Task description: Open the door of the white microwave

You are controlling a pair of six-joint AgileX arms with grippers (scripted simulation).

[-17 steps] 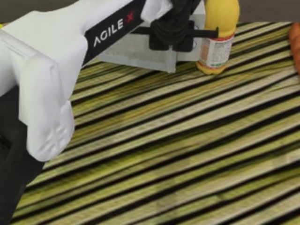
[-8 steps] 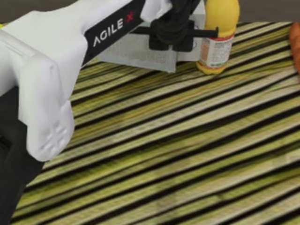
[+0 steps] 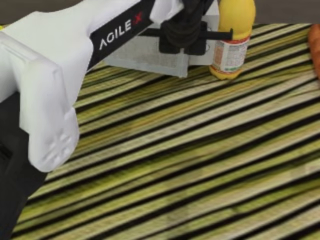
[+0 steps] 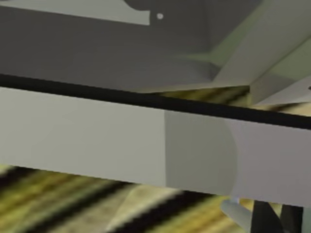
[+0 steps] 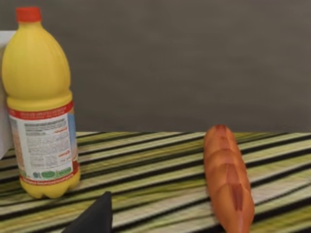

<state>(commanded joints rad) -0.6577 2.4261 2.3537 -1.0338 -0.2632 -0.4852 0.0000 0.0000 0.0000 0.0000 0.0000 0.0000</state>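
Nearest the top camera: my left arm's white link with the AgileX band, running diagonally from the left edge up toward the far edge of the striped green-yellow table mat. At its end, the left gripper sits right at the front of the small boxy white microwave, over the flat white door with speckled grey mesh window. The door appears upright and swung slightly outward sideways, long axis across the table; hinge side is hidden.

Gripper fingers: can't tell whether spread or clamped. The black body hides them from above, and the left wrist view shows only a white door edge filling the picture.

Key relation: the door lies directly under and ahead of the left gripper, so the left arm is the working one.

Just right of the microwave: upright yellow plastic bottle with red cap. Farther right: orange-brown bread loaf.

Right arm is parked off to the right.
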